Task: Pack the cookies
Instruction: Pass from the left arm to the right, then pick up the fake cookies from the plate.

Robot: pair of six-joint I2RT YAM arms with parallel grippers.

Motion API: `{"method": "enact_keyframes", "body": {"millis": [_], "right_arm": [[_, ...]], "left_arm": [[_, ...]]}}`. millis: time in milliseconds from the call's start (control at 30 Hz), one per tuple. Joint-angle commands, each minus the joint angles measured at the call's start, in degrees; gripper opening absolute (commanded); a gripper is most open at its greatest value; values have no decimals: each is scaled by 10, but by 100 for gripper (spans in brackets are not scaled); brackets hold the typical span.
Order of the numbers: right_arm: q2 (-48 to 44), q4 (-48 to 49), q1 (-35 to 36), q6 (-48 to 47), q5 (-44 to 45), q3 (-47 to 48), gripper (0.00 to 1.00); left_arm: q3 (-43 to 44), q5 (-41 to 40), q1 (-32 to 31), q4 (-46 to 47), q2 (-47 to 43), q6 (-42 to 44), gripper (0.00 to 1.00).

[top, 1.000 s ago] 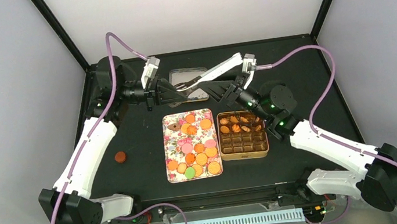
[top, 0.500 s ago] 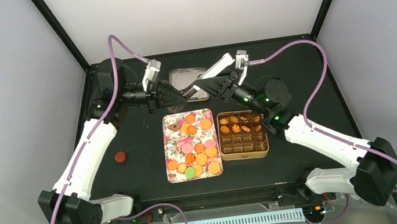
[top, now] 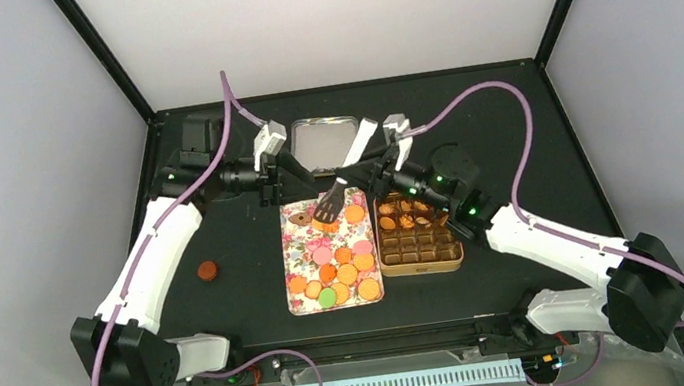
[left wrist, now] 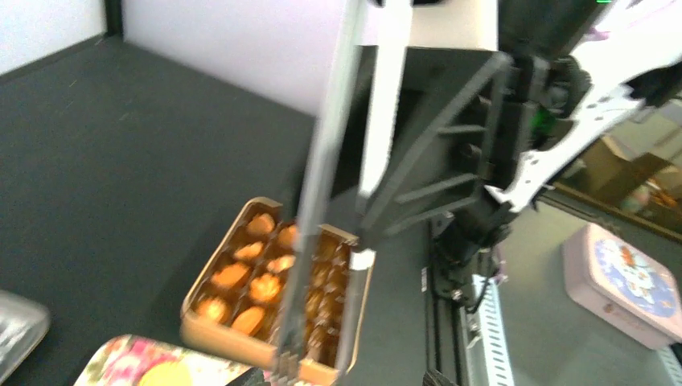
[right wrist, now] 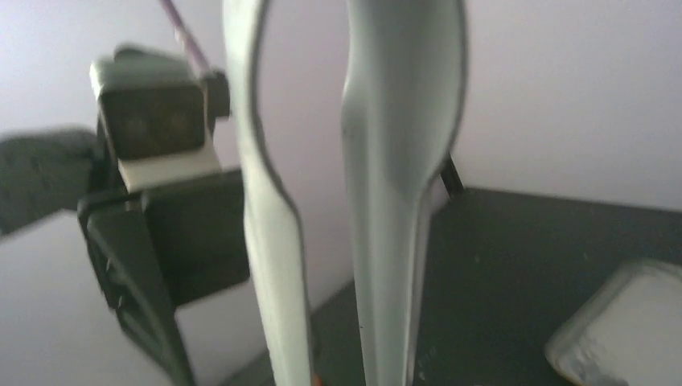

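Note:
Several cookies (top: pixel 337 254), mostly round and orange with a few pink and green, lie on a floral tray (top: pixel 301 305). More cookies (top: pixel 411 211) fill the far rows of a brown compartment tin (top: pixel 422 265), which the left wrist view shows as tin (left wrist: pixel 209 330). My right gripper (top: pixel 377 170) is shut on the pale handle of a pair of tongs (top: pixel 345 172). The tongs' dark tips hang over the tray's far cookies. My left gripper (top: pixel 292 170) stands open just left of the tongs, apart from them. Both arms of the tongs (right wrist: pixel 398 161) fill the right wrist view.
One brown cookie (top: pixel 208 269) lies alone on the black table, left of the tray. A silver lid (top: pixel 325 135) sits behind the two grippers and shows as lid (right wrist: pixel 635 330) in the right wrist view. The two wrists are close together above the tray's far edge.
My left gripper has opened and let go of the tongs. My right gripper has closed on them and swung their tips down from over the silver lid to over the floral tray.

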Motion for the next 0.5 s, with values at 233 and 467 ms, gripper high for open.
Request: {"method": "enact_keyframes", "body": {"millis": [233, 467], "right_arm": [[55, -88, 83, -168, 76, 0, 33], [106, -104, 140, -227, 161, 17, 33]], "left_arm": [[-26, -153, 84, -22, 60, 59, 51], [-54, -172, 97, 10, 71, 26, 51]]}}
